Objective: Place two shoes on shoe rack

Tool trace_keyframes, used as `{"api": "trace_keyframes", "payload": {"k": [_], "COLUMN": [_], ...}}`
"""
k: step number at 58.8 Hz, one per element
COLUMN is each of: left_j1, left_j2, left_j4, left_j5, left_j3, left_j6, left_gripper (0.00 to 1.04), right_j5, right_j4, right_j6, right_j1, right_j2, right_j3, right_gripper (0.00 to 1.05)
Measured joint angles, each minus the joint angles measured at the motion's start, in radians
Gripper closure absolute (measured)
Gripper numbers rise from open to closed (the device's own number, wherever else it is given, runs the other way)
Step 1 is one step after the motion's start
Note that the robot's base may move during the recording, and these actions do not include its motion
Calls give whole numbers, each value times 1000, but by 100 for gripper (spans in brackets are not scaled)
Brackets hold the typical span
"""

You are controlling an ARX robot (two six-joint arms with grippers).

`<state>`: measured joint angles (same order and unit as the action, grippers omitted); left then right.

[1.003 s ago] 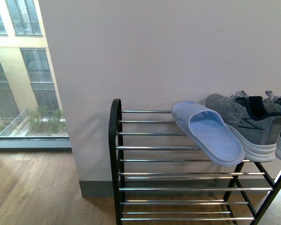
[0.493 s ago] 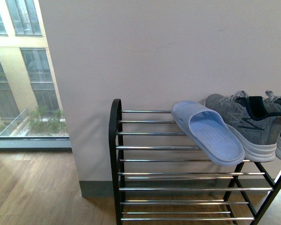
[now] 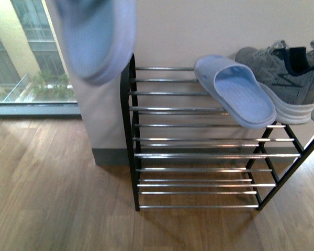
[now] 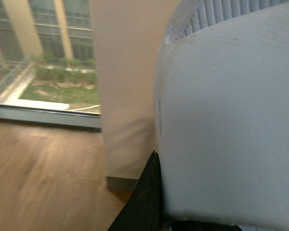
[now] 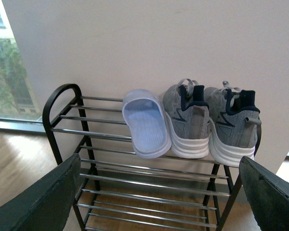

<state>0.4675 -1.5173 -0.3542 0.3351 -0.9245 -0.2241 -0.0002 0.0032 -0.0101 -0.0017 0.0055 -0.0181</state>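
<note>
1. Sitting on the top tier of the shoe rack (image 3: 132, 157) is one blue slide (image 3: 236, 90), right of centre in the front view, angled across the chrome bars with its footbed showing.
2. Just beside it on the right, the two grey sneakers (image 5: 189, 120) stand together, heels out in the right wrist view, so the top tier's right half is full.
3. Second slide (image 3: 97, 36) is up in the air, upper left of the front view, blurry, over the rack's left post. It fills the right part of the left wrist view, with something dark under it; can't tell how the left jaws sit.
4. Right gripper (image 5: 156, 192): jaws wide apart, nothing between them, rack well beyond.
5. Wood floor (image 3: 52, 198) and window (image 3: 21, 57) at left.
</note>
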Motion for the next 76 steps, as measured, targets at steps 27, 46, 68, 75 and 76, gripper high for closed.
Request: {"api": "trace_keyframes", "payload": {"k": [27,46,68,75,76], "left_j1": [26,21,38,40,40], "left_j2": [-579,-870,-1049,-1029,-1021], "left_j4": [494,732,786,783,787], "left_j5": [5,43,-1,-40,-55], "left_j3": [-697,-1048,-1263,-1247,-1241], "left_j6": [-55,-24,21,5,-3], "left_gripper": [103,103,89,69,65], "right_j5": [0,0,0,0,0], "right_j4": [0,0,0,0,0], "right_j6": [0,0,0,0,0], "right_j1": [0,0,0,0,0], "right_j2": [0,0,0,0,0], "right_j3": [0,0,0,0,0], "right_gripper": [9,9,9,9,9]}}
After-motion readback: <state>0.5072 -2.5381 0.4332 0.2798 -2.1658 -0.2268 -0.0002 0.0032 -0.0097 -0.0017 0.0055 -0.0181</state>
